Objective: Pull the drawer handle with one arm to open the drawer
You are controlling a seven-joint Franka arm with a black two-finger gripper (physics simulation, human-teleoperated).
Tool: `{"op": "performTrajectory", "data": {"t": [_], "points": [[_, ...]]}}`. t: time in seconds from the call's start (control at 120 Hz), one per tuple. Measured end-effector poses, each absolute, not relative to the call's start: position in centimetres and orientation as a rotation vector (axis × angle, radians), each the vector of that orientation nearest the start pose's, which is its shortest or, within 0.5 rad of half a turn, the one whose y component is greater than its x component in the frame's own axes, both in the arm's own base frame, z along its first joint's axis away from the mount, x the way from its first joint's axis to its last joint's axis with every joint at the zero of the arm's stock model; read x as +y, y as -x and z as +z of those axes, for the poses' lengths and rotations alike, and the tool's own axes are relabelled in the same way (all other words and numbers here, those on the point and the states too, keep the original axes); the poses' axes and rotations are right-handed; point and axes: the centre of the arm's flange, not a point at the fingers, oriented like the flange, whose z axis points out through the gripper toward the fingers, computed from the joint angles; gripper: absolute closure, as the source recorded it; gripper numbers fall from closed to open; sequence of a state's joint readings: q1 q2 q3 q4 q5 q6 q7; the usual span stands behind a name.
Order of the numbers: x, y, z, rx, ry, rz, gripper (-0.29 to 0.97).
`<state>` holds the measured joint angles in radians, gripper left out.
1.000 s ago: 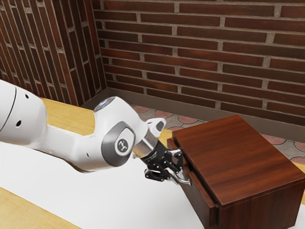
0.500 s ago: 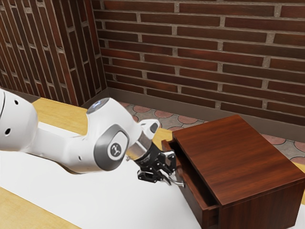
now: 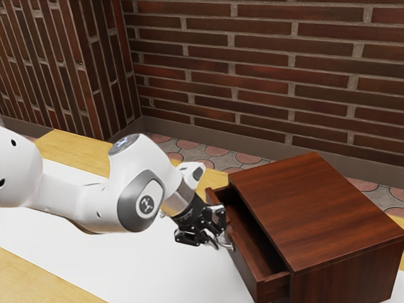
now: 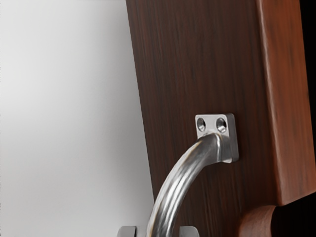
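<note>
One arm, fingers [image 3: 216,224] clamped on the drawer handle [image 4: 187,173].
We grip the curved steel bar from the desk [image 3: 95,271] side; its long axis runs along the dark wood drawer front [image 4: 197,74]; the drawer [image 3: 246,243] sits partway out of the cabinet [image 3: 315,202]. We judge the pull goes straight away from the cabinet, toward the exterior view's left.

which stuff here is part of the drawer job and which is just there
For the job: drawer, partly open; its metal handle; pincer, shut on the handle; cabinet.
Just there: white table, brick wall, tiled floor.
</note>
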<state>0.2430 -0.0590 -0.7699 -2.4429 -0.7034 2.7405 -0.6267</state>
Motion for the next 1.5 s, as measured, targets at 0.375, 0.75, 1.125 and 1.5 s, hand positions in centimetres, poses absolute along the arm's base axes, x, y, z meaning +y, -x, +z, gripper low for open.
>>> {"op": "performTrajectory", "data": {"t": [0.375,0.75,1.125,1.5], "points": [[-21.9,-43.4,35.1,-1.24,3.348,-0.203,0.66],[-21.3,-42.3,35.4,-1.228,3.323,-0.194,0.66],[-20.2,-41.5,36.1,-1.235,3.296,-0.197,0.65],[-19.7,-40.3,36.1,-1.229,3.277,-0.163,0.65]]}}
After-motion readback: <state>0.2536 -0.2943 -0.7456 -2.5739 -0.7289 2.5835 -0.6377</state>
